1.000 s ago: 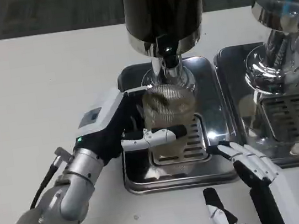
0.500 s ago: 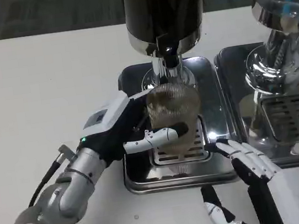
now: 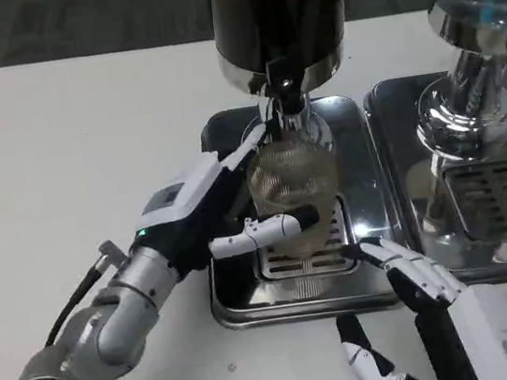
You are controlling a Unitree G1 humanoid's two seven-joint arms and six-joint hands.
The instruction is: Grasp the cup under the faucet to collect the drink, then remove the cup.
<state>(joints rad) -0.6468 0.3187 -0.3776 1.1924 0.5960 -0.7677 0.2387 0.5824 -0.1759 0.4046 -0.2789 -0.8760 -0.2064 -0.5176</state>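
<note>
The big dark cylindrical drink dispenser (image 3: 278, 16) stands over a shiny steel drip tray (image 3: 366, 184) with raised edges, plenty of bare white table (image 3: 68, 150) left of it. Under its faucet (image 3: 286, 100), the ribbed clear plastic cup (image 3: 292, 184) stands on the tray, the left hand (image 3: 214, 214) open around it. The right hand (image 3: 419, 294) hangs near the tray's front edge, fingers apart, holding nothing.

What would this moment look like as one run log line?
left robot hand: open around cup | cup: under faucet, on tray | right robot hand: open, beside tray
</note>
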